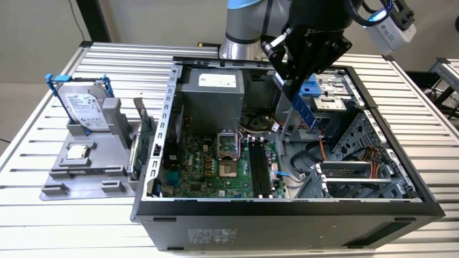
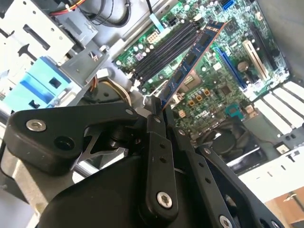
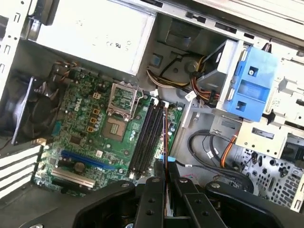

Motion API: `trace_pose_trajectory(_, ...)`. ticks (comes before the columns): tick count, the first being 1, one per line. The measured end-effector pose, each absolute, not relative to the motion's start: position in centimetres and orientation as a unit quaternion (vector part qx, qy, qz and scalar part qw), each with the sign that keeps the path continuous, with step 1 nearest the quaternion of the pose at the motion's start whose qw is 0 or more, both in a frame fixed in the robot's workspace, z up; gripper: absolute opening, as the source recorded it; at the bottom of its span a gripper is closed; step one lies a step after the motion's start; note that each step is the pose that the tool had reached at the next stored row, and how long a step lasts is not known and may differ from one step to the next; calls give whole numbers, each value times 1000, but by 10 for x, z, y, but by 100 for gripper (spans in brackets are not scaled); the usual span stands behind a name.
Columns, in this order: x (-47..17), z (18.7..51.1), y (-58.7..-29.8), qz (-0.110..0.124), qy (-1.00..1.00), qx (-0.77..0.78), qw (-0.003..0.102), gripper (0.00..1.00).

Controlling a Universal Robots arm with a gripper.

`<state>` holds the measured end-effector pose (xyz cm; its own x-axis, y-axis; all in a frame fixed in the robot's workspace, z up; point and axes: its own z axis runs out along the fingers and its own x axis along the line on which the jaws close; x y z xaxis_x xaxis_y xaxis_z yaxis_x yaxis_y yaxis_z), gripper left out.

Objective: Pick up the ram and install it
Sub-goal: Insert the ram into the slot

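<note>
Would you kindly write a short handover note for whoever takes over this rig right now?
End effector: shut on the ram, gripping it partway along its length.
Ram: in the air and tilted, over the open computer case, above the motherboard and clear of it.
Memory slots: black, empty as far as the exterior view shows.
Done: the ram is picked up.
Left: the ram is not yet seated in a slot.
</note>
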<state>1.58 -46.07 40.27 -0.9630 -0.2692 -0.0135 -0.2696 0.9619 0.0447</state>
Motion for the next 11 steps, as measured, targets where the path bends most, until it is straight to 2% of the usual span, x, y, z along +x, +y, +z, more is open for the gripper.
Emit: trace_pose_trajectory(11, 16, 403, -461, 23, 998, -64, 3, 0)
